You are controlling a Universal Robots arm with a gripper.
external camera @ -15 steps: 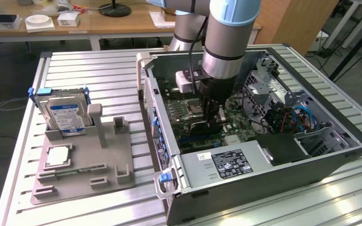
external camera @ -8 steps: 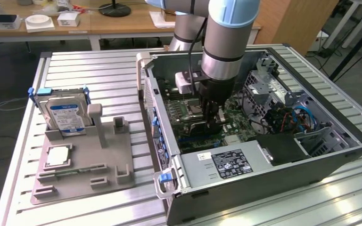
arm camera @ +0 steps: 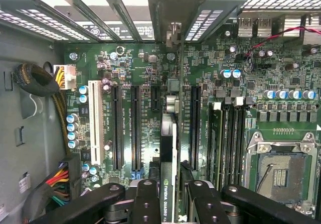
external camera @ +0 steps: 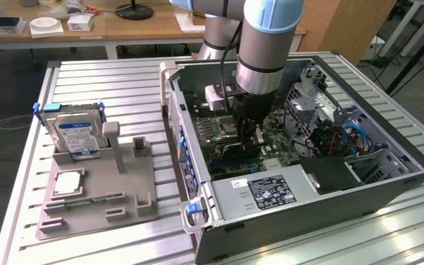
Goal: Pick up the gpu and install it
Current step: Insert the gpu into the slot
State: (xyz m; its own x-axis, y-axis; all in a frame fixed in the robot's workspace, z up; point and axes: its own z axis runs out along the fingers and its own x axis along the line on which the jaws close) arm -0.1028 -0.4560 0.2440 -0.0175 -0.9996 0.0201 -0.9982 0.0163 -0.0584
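The gripper (arm camera: 168, 204) is clenched on the gpu (arm camera: 169, 148), a thin dark card seen edge-on with a green "NVIDIA QUADRO" label, held upright over the motherboard (arm camera: 150, 78) between its long black slots, inside the open case (external camera: 388, 193). The case lies on a ribbed metal table (external camera: 109, 83) beside a grey tray (external camera: 101, 193) holding a blue-labelled drive (external camera: 78, 135). Wooden desks (external camera: 123, 27) stand behind.

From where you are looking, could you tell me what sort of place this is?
Probably a robotics lab or test workshop: an open computer case lies on a slotted metal workbench, a grey fixture holds a hard drive, and office desks stand behind.
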